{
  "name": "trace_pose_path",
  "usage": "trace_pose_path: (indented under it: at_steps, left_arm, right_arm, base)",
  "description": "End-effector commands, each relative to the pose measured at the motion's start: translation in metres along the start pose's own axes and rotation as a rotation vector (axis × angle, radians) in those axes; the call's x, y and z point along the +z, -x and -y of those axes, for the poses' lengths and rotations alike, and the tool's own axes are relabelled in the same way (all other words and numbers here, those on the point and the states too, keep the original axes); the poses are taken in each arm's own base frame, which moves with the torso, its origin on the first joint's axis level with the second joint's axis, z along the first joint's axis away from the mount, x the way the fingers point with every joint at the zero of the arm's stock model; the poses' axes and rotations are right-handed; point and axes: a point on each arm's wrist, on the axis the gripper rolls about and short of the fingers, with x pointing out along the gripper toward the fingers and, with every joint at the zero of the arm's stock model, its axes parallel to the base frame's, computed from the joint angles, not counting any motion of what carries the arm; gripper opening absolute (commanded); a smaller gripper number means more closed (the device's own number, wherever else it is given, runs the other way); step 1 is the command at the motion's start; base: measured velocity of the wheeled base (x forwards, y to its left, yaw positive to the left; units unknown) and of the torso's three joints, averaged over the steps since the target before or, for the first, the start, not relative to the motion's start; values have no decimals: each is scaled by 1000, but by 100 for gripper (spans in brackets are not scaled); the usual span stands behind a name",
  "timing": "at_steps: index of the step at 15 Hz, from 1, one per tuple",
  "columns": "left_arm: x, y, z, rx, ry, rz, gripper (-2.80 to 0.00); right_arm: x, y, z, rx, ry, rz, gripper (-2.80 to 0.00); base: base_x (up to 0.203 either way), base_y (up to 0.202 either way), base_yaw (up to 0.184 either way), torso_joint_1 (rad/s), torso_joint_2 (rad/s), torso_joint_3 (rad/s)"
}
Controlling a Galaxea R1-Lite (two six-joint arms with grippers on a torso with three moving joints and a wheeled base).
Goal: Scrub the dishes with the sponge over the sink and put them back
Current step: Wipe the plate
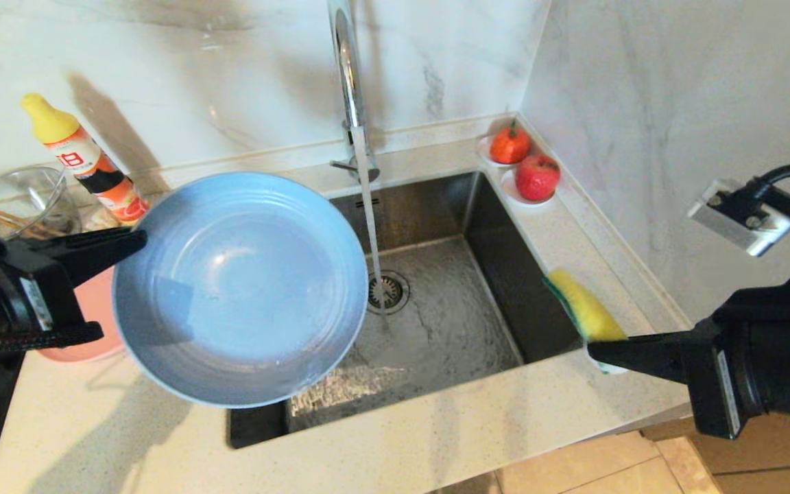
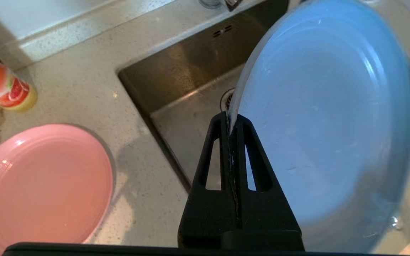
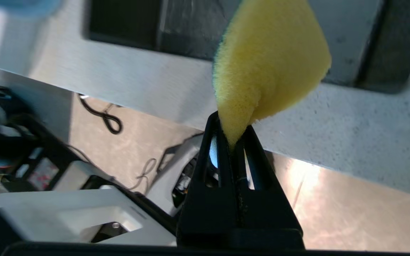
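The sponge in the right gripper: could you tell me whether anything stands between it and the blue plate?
Only the faucet's water stream falls between the sponge and the blue plate; otherwise open sink lies between.

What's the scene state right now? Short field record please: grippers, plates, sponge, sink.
left gripper: shut on rim of the round light blue plate, held tilted over the sink's left side
right gripper: shut on the yellow sponge with green scouring face, at the sink's right edge
sponge-plate contact: none, apart
round pink plate: flat on the counter, left of the sink
stainless-steel sink: water running from the chrome faucet onto the drain, beside the blue plate
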Motion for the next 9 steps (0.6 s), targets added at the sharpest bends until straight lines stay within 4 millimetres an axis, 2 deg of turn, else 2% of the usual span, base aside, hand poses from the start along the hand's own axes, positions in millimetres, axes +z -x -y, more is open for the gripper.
trace_pose_path:
  at_steps: [1,2,4,6,9]
  left_arm:
    - [-11,4,8,-48,-35,-19,-280]
    - [-12,4,9,-54,-43,-21,-280]
    - [-12,6,19,-124,-47,-13,-280]
    - [-13,3,26,-172,-52,-21,-280]
    - [-14,-14,32,-194,-53,-51,-280]
  right_arm:
    - [13,18,-2,62,-8,42,-280]
    - [13,19,-2,65,-9,41,-280]
    - [19,41,-5,159,-10,66,-280]
    - [26,54,-7,211,-8,81,-280]
    - [34,58,-10,266,-7,70,-280]
  base:
    - [0,0,0,0,0,0]
    - [0,0,0,0,0,0]
    - [0,0,0,0,0,0]
    - [0,0,0,0,0,0]
    - [0,0,0,0,0,0]
